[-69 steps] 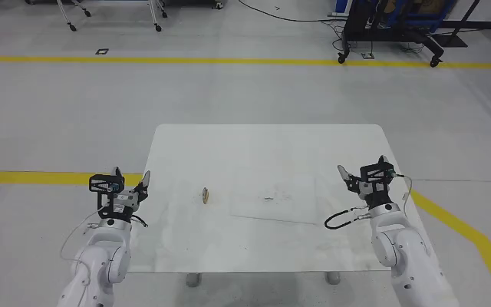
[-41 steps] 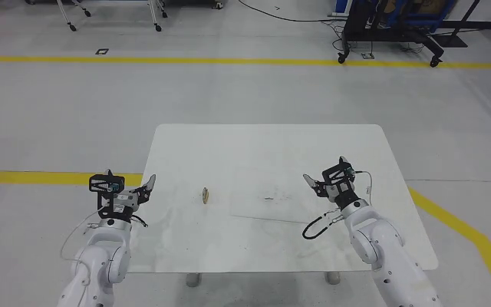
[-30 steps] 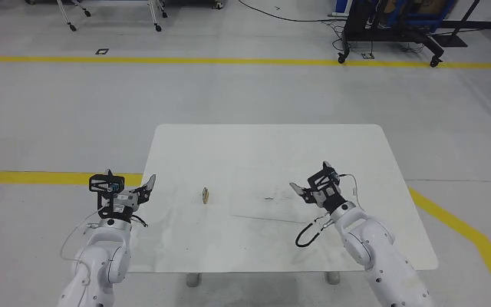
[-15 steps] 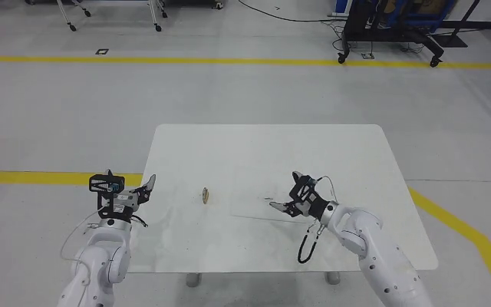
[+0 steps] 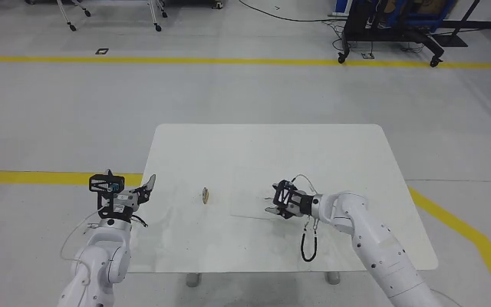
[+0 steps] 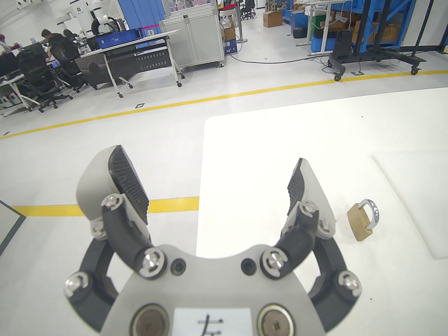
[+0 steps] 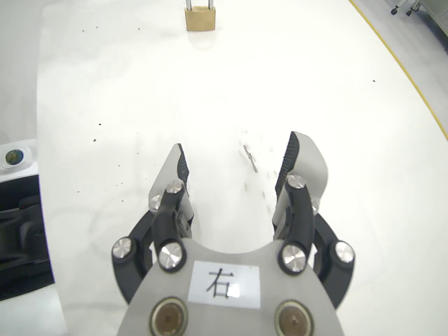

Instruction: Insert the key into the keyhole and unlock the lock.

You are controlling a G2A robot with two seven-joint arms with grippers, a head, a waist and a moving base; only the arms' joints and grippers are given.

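Note:
A brass padlock (image 5: 205, 195) with a silver shackle lies on the white table (image 5: 322, 153), left of centre; it is seen again as the padlock (image 6: 362, 220) and the padlock (image 7: 200, 15). A small silver key (image 7: 250, 157) lies flat on the table. My right gripper (image 7: 236, 143) is open and low over the table, with the key between its fingers, closer to one fingertip (image 7: 292, 148). From above, the right gripper (image 5: 274, 199) sits mid-table, right of the padlock. My left gripper (image 5: 129, 181) is open and empty at the table's left edge, and the left gripper (image 6: 209, 157) points past the padlock, toward the far side of the room.
A thin pale sheet (image 6: 406, 194) lies flat on the table beyond the padlock. Bare tabletop lies between the padlock and the right gripper. The right arm's black cable (image 5: 309, 242) hangs in a loop near the front edge. Yellow floor lines (image 5: 46, 177) run past the table.
The right arm has swept leftward from the table's right edge to mid-table and lowered its open gripper around the key. The left arm and the padlock have stayed put.

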